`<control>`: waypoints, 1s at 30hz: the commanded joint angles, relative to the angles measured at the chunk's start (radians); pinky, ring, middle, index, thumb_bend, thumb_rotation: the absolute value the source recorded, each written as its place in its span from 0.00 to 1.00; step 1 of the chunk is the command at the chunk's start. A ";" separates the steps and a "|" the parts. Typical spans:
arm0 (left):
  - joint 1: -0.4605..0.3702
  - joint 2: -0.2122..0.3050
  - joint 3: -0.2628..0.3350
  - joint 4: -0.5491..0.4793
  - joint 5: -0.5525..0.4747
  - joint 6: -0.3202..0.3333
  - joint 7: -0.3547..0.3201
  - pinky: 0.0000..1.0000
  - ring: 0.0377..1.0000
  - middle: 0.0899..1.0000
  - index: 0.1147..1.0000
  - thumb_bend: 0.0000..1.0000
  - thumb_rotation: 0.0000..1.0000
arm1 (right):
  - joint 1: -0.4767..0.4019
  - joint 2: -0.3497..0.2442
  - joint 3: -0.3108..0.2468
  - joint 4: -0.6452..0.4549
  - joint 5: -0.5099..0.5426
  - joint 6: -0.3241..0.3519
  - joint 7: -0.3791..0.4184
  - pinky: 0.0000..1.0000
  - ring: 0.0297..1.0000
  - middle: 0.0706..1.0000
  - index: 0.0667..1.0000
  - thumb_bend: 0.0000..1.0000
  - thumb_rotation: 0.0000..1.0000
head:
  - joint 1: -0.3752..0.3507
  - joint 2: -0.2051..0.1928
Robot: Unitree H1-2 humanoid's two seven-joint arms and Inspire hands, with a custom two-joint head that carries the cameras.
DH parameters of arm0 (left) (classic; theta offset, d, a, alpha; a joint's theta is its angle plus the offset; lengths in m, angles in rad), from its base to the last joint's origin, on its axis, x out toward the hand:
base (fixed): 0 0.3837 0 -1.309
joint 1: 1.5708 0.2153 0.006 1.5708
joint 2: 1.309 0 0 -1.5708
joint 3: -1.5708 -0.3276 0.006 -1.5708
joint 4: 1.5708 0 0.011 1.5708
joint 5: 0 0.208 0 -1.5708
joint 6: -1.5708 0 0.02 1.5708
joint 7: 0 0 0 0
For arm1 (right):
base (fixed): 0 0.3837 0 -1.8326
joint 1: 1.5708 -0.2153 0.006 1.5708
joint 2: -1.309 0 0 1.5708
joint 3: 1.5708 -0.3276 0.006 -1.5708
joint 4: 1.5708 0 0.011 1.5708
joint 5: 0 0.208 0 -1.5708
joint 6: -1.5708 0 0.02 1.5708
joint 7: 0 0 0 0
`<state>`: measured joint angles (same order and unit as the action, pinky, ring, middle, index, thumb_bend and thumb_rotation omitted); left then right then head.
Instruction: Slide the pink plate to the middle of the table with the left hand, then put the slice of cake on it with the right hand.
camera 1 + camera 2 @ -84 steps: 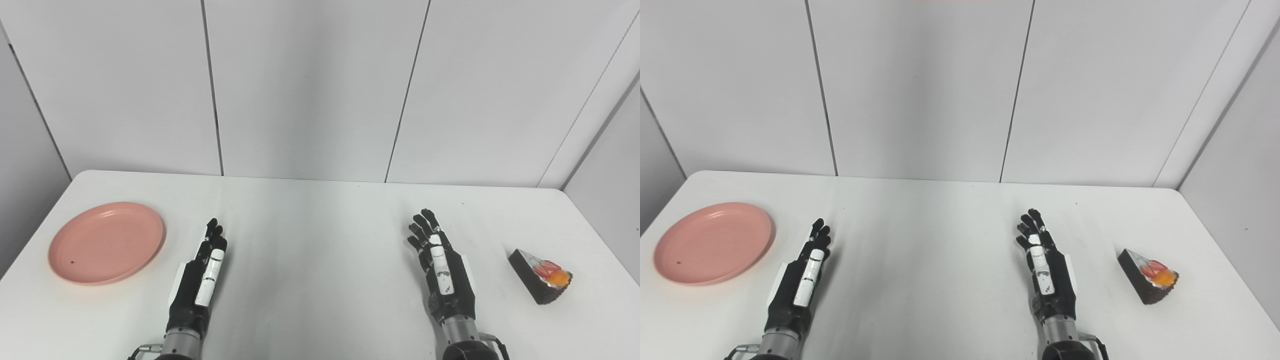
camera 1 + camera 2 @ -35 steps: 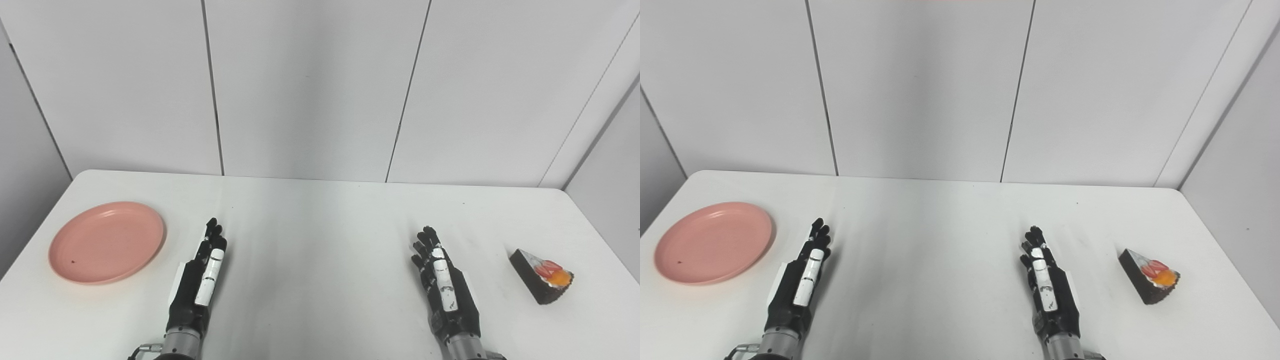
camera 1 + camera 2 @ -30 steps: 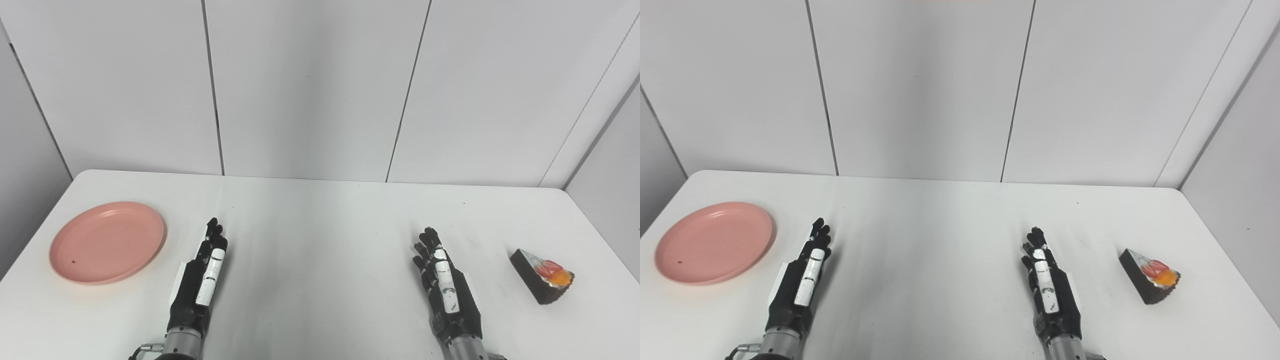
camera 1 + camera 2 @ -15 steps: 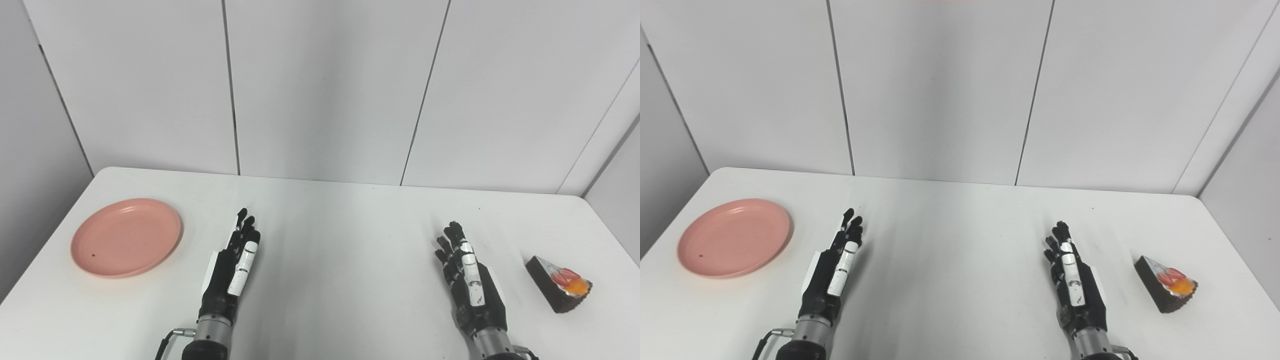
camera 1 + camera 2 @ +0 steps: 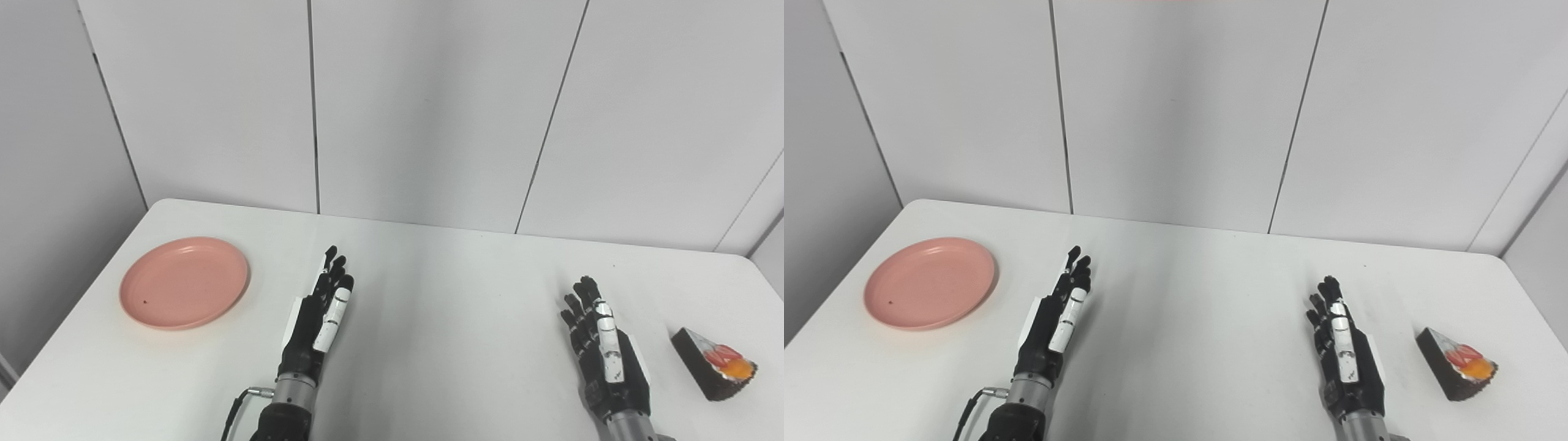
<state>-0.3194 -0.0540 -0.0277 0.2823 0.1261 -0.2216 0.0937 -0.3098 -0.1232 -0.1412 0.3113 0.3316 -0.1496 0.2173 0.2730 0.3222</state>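
Table (image 5: pixel 429 343) scene shifted right; perhaps camera.

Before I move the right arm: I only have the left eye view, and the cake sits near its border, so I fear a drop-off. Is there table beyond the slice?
Observer: Yes. In the right eye view the slice of cake has a strip of bare table to its right before the edge.
Operator: And past that edge?
Observer: A plain grey side wall rises behind it.
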 commanded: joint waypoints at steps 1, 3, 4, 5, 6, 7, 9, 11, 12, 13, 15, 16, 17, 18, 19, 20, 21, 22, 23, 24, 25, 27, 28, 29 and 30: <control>0.027 -0.012 -0.001 0.048 -0.003 -0.041 0.017 0.93 0.96 0.96 1.00 0.53 0.94 | 0.049 -0.004 -0.006 0.046 0.008 -0.038 0.026 1.00 1.00 0.99 0.98 0.75 0.84 | -0.001 -0.001; 0.026 -0.012 0.001 0.054 -0.005 -0.050 0.017 0.92 0.95 0.96 1.00 0.54 0.93 | 0.051 -0.002 -0.004 0.041 0.004 -0.033 0.024 1.00 0.99 0.99 0.98 0.75 0.85 | -0.005 -0.004; 0.027 -0.010 0.000 0.056 -0.005 -0.054 0.016 0.92 0.95 0.96 1.00 0.55 0.93 | 0.052 -0.001 -0.003 0.038 0.000 -0.032 0.020 1.00 0.99 0.99 0.97 0.75 0.85 | -0.005 -0.004; 0.027 -0.009 0.000 0.058 -0.005 -0.058 0.015 0.91 0.95 0.95 1.00 0.55 0.94 | 0.053 0.001 -0.002 0.036 -0.003 -0.031 0.016 1.00 0.98 0.98 0.97 0.75 0.85 | -0.009 -0.007; 0.028 -0.008 0.000 0.058 -0.004 -0.061 0.015 0.91 0.95 0.95 1.00 0.56 0.94 | 0.053 0.003 -0.001 0.034 -0.005 -0.031 0.014 1.00 0.98 0.98 0.97 0.75 0.85 | -0.009 -0.007; 0.029 -0.007 0.000 0.055 -0.006 -0.068 0.013 0.91 0.95 0.95 1.00 0.56 0.94 | 0.054 0.005 -0.001 0.032 -0.002 -0.028 0.016 1.00 0.98 0.98 0.97 0.75 0.85 | -0.012 -0.010; 0.032 -0.007 0.000 0.049 -0.008 -0.083 0.012 0.93 0.95 0.95 1.00 0.57 0.93 | 0.057 0.008 -0.001 0.027 0.003 -0.023 0.019 1.00 0.99 0.99 0.97 0.75 0.84 | -0.014 -0.012; 0.033 -0.006 0.000 0.033 -0.006 -0.096 0.013 0.91 0.92 0.94 1.00 0.59 0.92 | 0.059 0.010 -0.001 0.021 0.006 -0.017 0.018 1.00 0.99 0.98 0.97 0.74 0.84 | -0.014 -0.013; 0.033 -0.006 0.000 0.024 -0.005 -0.100 0.012 0.90 0.91 0.93 1.00 0.60 0.92 | 0.060 0.011 -0.001 0.018 0.008 -0.015 0.018 1.00 0.98 0.98 0.97 0.74 0.83 | -0.014 -0.013; 0.031 -0.004 -0.001 0.006 -0.009 -0.104 0.007 0.89 0.91 0.93 1.00 0.60 0.92 | 0.061 0.012 0.000 0.017 0.007 -0.013 0.018 1.00 0.98 0.98 0.97 0.74 0.83 | -0.016 -0.014; 0.025 -0.001 0.001 -0.032 -0.020 -0.109 -0.001 0.88 0.90 0.94 1.00 0.60 0.91 | 0.063 0.012 0.001 0.014 0.006 -0.008 0.016 1.00 0.98 0.98 0.97 0.74 0.84 | -0.021 -0.013; 0.021 0.000 0.003 -0.050 -0.026 -0.109 -0.004 0.87 0.90 0.93 1.00 0.60 0.91 | 0.063 0.012 0.001 0.012 0.006 -0.005 0.015 1.00 0.98 0.98 0.97 0.74 0.84 | -0.021 -0.013; 0.014 0.003 0.005 -0.080 -0.035 -0.104 -0.008 0.87 0.90 0.93 1.00 0.59 0.90 | 0.065 0.013 -0.001 0.007 0.009 0.001 0.013 1.00 0.98 0.97 0.96 0.74 0.84 | -0.022 -0.012; 0.009 0.004 0.006 -0.101 -0.041 -0.101 -0.009 0.86 0.90 0.92 1.00 0.62 0.90 | 0.066 0.013 -0.002 0.004 0.012 0.005 0.012 1.00 0.97 0.97 0.96 0.74 0.83 | -0.024 -0.011; 0.001 0.007 0.011 -0.131 -0.047 -0.094 -0.009 0.87 0.90 0.92 1.00 0.66 0.90 | 0.067 0.013 -0.005 0.001 0.016 0.007 0.012 1.00 0.97 0.97 0.96 0.74 0.83 | -0.022 -0.009; -0.005 0.009 0.014 -0.152 -0.051 -0.089 -0.008 0.87 0.90 0.91 1.00 0.68 0.90 | 0.068 0.012 -0.007 0.000 0.020 0.008 0.013 1.00 0.97 0.97 0.96 0.74 0.82 | -0.021 -0.009; -0.016 0.016 0.024 -0.176 -0.057 -0.085 -0.004 0.87 0.89 0.90 1.00 0.70 0.89 | 0.070 0.010 -0.009 -0.004 0.023 0.012 0.013 1.00 0.96 0.96 0.95 0.74 0.82 | -0.017 -0.009; -0.024 0.020 0.032 -0.192 -0.061 -0.082 -0.002 0.85 0.89 0.89 0.99 0.73 0.89 | 0.071 0.009 -0.011 -0.007 0.025 0.014 0.012 1.00 0.96 0.96 0.95 0.74 0.82 | -0.017 -0.009; -0.038 0.028 0.045 -0.207 -0.064 -0.078 0.002 0.85 0.89 0.89 0.98 0.73 0.89 | 0.071 0.007 -0.012 -0.008 0.026 0.016 0.012 1.00 0.96 0.96 0.95 0.74 0.82 | -0.011 -0.011; -0.048 0.032 0.054 -0.217 -0.066 -0.075 0.004 0.83 0.88 0.88 0.96 0.76 0.89 | 0.072 0.006 -0.013 -0.009 0.026 0.016 0.012 1.00 0.96 0.96 0.95 0.75 0.82 | -0.011 -0.011; -0.065 0.045 0.067 -0.229 -0.061 -0.070 0.007 0.82 0.87 0.87 0.95 0.77 0.89 | 0.072 0.006 -0.014 -0.009 0.028 0.017 0.012 1.00 0.96 0.96 0.95 0.75 0.82 | -0.006 -0.012; -0.089 0.068 0.082 -0.243 -0.048 -0.059 0.010 0.81 0.87 0.87 0.87 0.79 0.92 | 0.070 0.007 -0.016 -0.008 0.034 0.021 0.012 1.00 0.95 0.96 0.95 0.75 0.83 | -0.002 -0.014; -0.111 0.098 0.095 -0.250 -0.039 -0.051 0.007 0.80 0.87 0.87 0.84 0.79 0.93 | 0.070 0.008 -0.015 -0.010 0.036 0.024 0.011 1.00 0.95 0.96 0.95 0.76 0.82 | -0.002 -0.015; -0.124 0.117 0.104 -0.254 -0.033 -0.046 0.004 0.79 0.87 0.87 0.82 0.79 0.93 | 0.069 0.008 -0.015 -0.010 0.038 0.025 0.011 1.00 0.95 0.96 0.95 0.76 0.82 | -0.002 -0.016; -0.137 0.138 0.112 -0.257 -0.028 -0.040 0.001 0.80 0.87 0.87 0.81 0.79 0.92 | 0.069 0.008 -0.014 -0.011 0.037 0.026 0.010 1.00 0.96 0.95 0.95 0.76 0.81 | -0.002 -0.017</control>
<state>-0.4152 0.0537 0.0751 0.0617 0.0832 -0.2561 0.0945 -0.2936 -0.1187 -0.1505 0.2734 0.3587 -0.1363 0.2184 0.2715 0.3053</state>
